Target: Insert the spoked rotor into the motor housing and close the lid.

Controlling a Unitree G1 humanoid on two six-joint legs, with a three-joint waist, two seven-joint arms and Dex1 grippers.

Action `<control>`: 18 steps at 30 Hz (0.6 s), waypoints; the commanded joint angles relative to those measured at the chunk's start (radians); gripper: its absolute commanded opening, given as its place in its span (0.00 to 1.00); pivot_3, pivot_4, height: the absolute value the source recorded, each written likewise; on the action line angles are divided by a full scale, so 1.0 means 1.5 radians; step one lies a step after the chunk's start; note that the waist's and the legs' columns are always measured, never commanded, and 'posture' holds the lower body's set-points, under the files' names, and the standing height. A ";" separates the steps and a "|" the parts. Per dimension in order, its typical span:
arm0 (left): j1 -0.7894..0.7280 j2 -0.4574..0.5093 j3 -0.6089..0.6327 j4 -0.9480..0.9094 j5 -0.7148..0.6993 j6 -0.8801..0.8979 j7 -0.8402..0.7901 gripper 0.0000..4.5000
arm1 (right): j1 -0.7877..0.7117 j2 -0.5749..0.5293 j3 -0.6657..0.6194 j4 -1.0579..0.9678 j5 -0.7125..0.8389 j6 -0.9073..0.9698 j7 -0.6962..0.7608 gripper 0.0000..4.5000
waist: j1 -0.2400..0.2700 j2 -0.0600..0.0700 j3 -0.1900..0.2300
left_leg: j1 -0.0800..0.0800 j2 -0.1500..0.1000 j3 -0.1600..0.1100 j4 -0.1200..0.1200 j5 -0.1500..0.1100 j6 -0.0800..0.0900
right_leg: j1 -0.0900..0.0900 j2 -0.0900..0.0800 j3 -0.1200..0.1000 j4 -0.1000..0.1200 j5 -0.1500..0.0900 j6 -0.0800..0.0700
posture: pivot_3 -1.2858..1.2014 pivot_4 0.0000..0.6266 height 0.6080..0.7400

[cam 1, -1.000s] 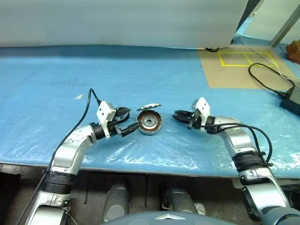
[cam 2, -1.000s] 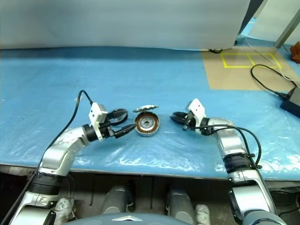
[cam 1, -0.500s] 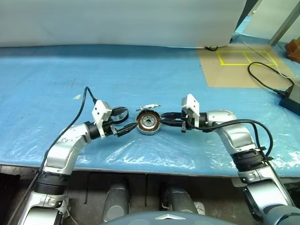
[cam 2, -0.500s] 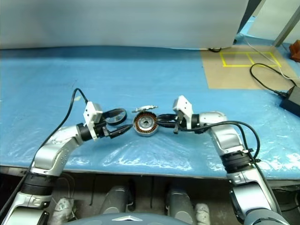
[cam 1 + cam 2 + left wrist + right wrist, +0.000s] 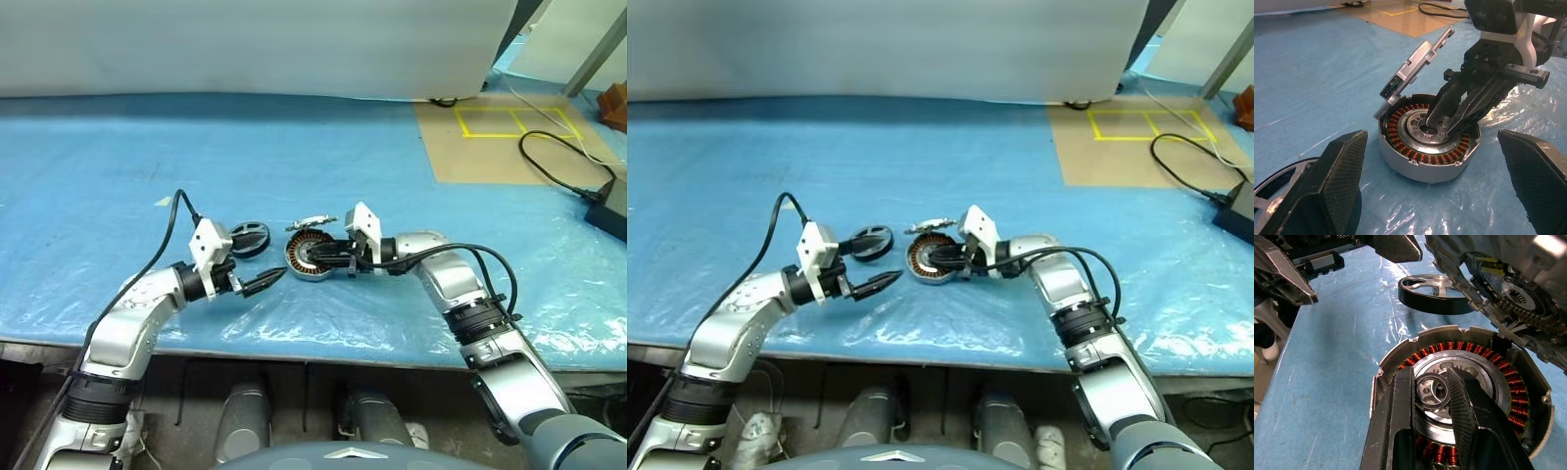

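The motor housing (image 5: 297, 257), a short silver ring with copper windings, lies on the blue sheet. My right gripper (image 5: 321, 259) reaches over it from the right. Its fingers (image 5: 1396, 421) are shut on either side of the small round hub (image 5: 1432, 390) at the housing's centre. The lid (image 5: 313, 221), a thin silver plate with a jagged edge, leans tilted on the housing's far rim. The spoked rotor, a round dark-rimmed disc, lies flat left of the housing; the wrist views show gaps between its arms. My left gripper (image 5: 253, 277) stands open and empty just left of the housing.
A blue plastic-covered table (image 5: 118, 166) runs to a front edge near me. A brown board (image 5: 490, 147) with yellow tape lies at the back right, with a black cable (image 5: 549, 166) and a dark box (image 5: 612, 211) beside it. A white panel (image 5: 255, 49) closes the back.
My right gripper has swung left from open table onto the housing, and its fingertips now sit at the centre. The left gripper has hardly moved.
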 commanded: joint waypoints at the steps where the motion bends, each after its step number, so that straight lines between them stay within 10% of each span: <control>1: 0.005 0.002 -0.004 -0.026 0.004 -0.016 -0.002 1.00 | -0.019 -0.001 -0.009 -0.001 -0.001 -0.020 0.001 0.14 | 0.000 0.000 0.000 | 0.000 0.000 0.000 0.000 0.000 0.000 | 0.000 0.000 0.000 0.000 0.000 0.000 | 0.52 0.24 1.00; 18: 0.013 -0.013 -0.025 -0.013 0.011 -0.024 -0.001 1.00 | -0.037 0.022 -0.018 0.051 -0.016 -0.049 -0.028 0.14 | 0.000 0.000 0.000 | 0.001 0.000 0.001 0.001 0.000 0.000 | 0.000 0.000 0.000 0.002 0.000 0.000 | 0.52 0.24 1.00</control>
